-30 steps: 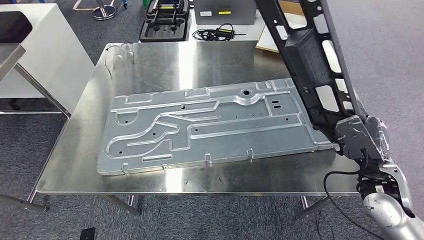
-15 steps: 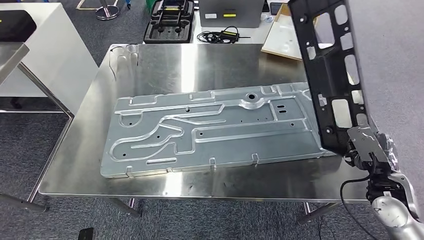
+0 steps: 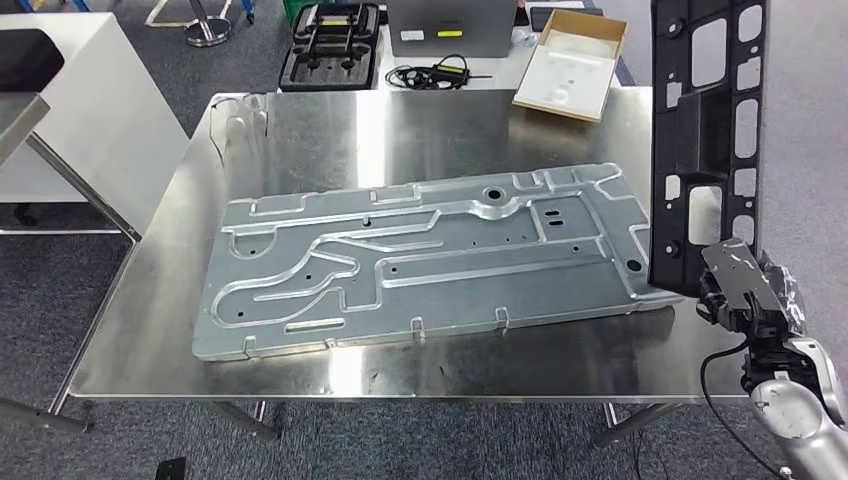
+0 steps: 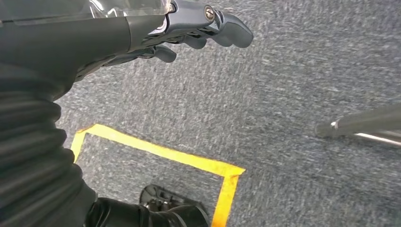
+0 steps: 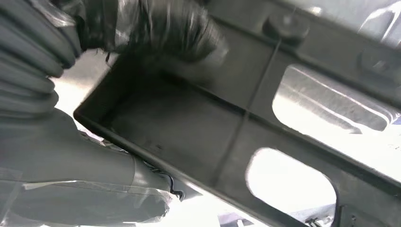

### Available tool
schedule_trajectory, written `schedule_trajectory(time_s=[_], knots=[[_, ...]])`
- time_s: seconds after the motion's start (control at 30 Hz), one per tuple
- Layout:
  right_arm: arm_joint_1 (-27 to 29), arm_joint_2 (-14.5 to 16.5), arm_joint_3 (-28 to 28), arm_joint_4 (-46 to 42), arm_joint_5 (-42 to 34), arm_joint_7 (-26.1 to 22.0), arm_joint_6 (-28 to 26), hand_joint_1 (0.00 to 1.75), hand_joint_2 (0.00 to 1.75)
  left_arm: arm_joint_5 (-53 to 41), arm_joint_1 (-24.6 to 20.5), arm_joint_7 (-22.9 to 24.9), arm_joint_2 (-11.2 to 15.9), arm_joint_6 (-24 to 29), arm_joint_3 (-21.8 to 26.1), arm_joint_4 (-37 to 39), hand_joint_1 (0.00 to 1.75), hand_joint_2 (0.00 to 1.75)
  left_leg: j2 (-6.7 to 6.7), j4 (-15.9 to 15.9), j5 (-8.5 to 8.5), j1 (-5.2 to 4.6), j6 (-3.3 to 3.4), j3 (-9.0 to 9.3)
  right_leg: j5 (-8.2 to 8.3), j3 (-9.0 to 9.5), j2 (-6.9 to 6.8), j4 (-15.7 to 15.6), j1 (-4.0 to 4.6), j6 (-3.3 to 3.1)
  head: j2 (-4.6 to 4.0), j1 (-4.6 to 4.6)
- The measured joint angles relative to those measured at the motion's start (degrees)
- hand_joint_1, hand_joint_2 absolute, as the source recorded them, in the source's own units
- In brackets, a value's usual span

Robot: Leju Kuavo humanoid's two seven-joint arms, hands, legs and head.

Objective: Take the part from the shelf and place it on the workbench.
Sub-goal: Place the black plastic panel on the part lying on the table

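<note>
The right hand (image 3: 745, 290) is gripping the black plastic part (image 3: 708, 130) by its lower end, holding it almost upright at the right edge of the steel workbench (image 3: 300, 120). The part's bottom corner is sitting just beside the right end of the large stamped metal panel (image 3: 420, 255) lying flat across the bench; whether it is touching the bench is hard to tell. Up close in the right wrist view, dark fingers (image 5: 156, 28) are wrapping over the part's rim, with its cut-out windows showing bright behind. The left hand (image 4: 156, 33) is hanging over grey carpet with yellow floor tape (image 4: 161, 153), fingers loosely extended, holding nothing. Beyond the far edge, a cardboard box (image 3: 570, 65) and a black foam tray (image 3: 330, 45) are sitting on a white table.
</note>
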Motion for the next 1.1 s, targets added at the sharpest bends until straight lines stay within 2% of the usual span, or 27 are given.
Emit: schedule_trajectory(time_s=[0.07,0.13,0.2,0.27,0.3,0.33,0.4,0.47,0.57,0.63,0.7,0.77,0.8,0.83,0.87,0.9,0.97,1.0,1.1], knots=[[-0.26,-0.08,0.01,0.21,0.13,0.01,0.41,0.0,0.0,0.15,-0.07,-0.16,0.01,0.46,0.01,0.0,0.0,1.75,-0.01,-0.57,0.17,-0.09,0.47,0.27,0.16,0.21,0.05,-0.48,0.05,0.81,-0.01,0.03],[-0.45,-0.27,0.05,0.47,0.22,0.02,0.65,0.0,0.0,0.33,-0.07,-0.25,-0.01,0.62,0.03,0.0,0.0,0.87,0.07,-1.67,0.79,0.12,1.13,1.04,-0.54,0.03,-0.04,0.31,0.06,1.36,-0.01,0.1],[-0.68,-0.45,0.11,0.76,0.25,0.02,0.97,0.0,0.0,0.45,-0.06,-0.31,-0.02,0.66,0.05,0.0,0.0,0.0,0.15,-2.39,1.24,0.21,1.65,1.51,-3.33,-2.23,-0.12,5.25,0.07,1.51,-0.01,0.26],[-0.83,-0.49,0.32,1.06,0.21,-0.12,1.74,0.0,0.0,0.51,-0.03,-0.28,-0.02,0.74,0.06,0.0,0.0,0.0,0.12,-2.36,1.2,0.07,1.92,1.49,-5.92,-5.66,-0.13,11.9,0.08,1.6,-0.01,0.33],[-0.87,-0.49,0.51,1.22,0.15,-0.25,2.21,0.0,0.0,0.55,-0.01,-0.23,-0.03,0.78,0.07,0.0,0.0,0.0,0.09,-2.27,1.09,0.0,1.97,1.5,-5.91,-6.63,-0.13,13.48,0.06,1.66,-0.01,0.33],[-0.97,-0.49,0.72,1.37,0.1,-0.39,2.58,0.0,0.0,0.57,0.0,-0.19,-0.04,0.81,0.08,0.0,0.0,0.0,0.05,-2.13,0.94,-0.04,1.97,1.53,-4.85,-6.65,-0.14,13.04,0.03,1.71,-0.01,0.32],[-1.44,-0.49,1.02,1.57,0.02,-0.58,3.01,0.0,0.0,0.6,-0.01,-0.15,-0.09,0.84,0.09,0.0,0.0,0.0,-0.01,-1.51,0.41,-0.03,1.74,1.58,-0.98,-4.11,-0.16,6.88,-0.04,1.73,-0.01,0.34],[-2.0,-0.51,1.19,1.72,-0.06,-0.69,3.52,0.0,0.0,0.6,-0.06,-0.13,-0.13,0.86,0.11,0.0,0.0,0.0,-0.09,-0.65,-0.2,-0.25,1.22,1.27,0.96,-1.55,-0.15,1.23,0.04,1.43,-0.01,0.32],[-2.5,-0.58,1.54,1.88,-0.47,-0.91,5.39,0.0,0.0,0.57,-0.06,0.12,-0.12,0.9,0.13,0.0,0.0,0.0,-0.17,-0.37,-0.38,-0.47,0.65,0.87,0.83,-1.17,-0.04,0.14,0.08,0.57,-0.01,0.25],[-3.31,-0.6,1.95,1.92,-0.64,-0.91,6.75,0.0,0.0,0.55,-0.05,0.3,-0.06,0.9,0.14,0.0,0.0,0.0,-0.14,0.7,-1.23,-0.44,0.12,0.44,0.91,-1.14,-0.02,-0.05,-0.12,0.05,0.0,0.15],[-4.54,-0.62,2.51,1.92,-0.57,-0.64,7.83,0.0,0.0,0.53,-0.19,0.37,-0.01,0.89,0.16,0.0,0.0,0.0,-0.07,5.55,-3.9,-0.22,-0.61,-1.9,0.94,-1.05,-0.08,-0.19,-0.3,-0.36,0.01,-0.06],[-5.66,-0.61,3.21,1.92,-0.31,-0.28,8.6,0.0,0.0,0.51,-0.25,0.4,-0.02,0.88,0.17,0.0,0.0,0.0,-0.04,12.58,-6.61,0.05,-1.06,-5.63,0.9,-1.06,-0.15,-0.18,-0.31,-0.53,0.0,-0.17],[-6.14,-0.58,3.63,1.92,-0.16,-0.16,8.86,0.0,0.0,0.51,-0.2,0.42,-0.04,0.88,0.17,0.0,0.0,0.0,-0.04,14.62,-6.82,0.13,-1.13,-6.9,0.88,-1.05,-0.16,-0.18,-0.29,-0.54,0.0,-0.17],[-6.63,-0.56,4.11,1.92,-0.03,-0.11,9.03,0.0,0.0,0.51,-0.16,0.44,-0.07,0.88,0.17,0.0,0.0,0.0,-0.04,14.76,-6.0,0.17,-1.09,-7.26,0.86,-1.01,-0.16,-0.17,-0.27,-0.57,-0.01,-0.17],[-7.18,-0.52,4.64,1.92,0.08,-0.15,9.12,0.0,0.0,0.51,-0.12,0.46,-0.08,0.88,0.18,0.0,0.0,0.0,-0.04,12.72,-4.23,0.17,-0.91,-6.57,0.84,-0.94,-0.14,-0.18,-0.24,-0.57,-0.01,-0.17],[-7.77,-0.47,5.16,1.91,0.16,-0.28,9.17,0.0,0.0,0.51,-0.13,0.46,-0.05,0.91,0.19,0.0,0.0,0.0,-0.05,9.07,-1.97,0.11,-0.59,-4.99,0.82,-0.84,-0.11,-0.19,-0.21,-0.57,-0.01,-0.17],[-8.94,-0.32,6.2,1.86,0.32,-0.79,9.2,0.0,0.0,0.57,-0.26,0.47,0.04,1.27,0.22,0.0,0.0,0.0,-0.06,2.01,0.82,-0.15,0.14,-1.78,0.78,-0.74,-0.06,-0.26,-0.1,-0.4,-0.01,-0.15],[-9.42,-0.19,6.77,1.79,0.36,-1.09,9.2,0.0,0.0,0.63,-0.32,0.51,0.07,1.65,0.27,0.0,0.0,0.0,-0.07,0.09,1.23,-0.31,0.41,-0.91,0.79,-0.72,-0.07,-0.35,-0.1,-0.19,-0.01,-0.14],[-10.62,0.38,8.7,1.09,0.65,-1.87,9.1,0.0,0.0,0.98,-0.39,1.04,0.01,3.61,0.56,0.0,0.0,0.0,-0.06,-1.39,1.46,-0.35,0.89,-0.3,0.94,-0.61,-0.13,-0.86,-0.09,0.72,-0.01,-0.12]])
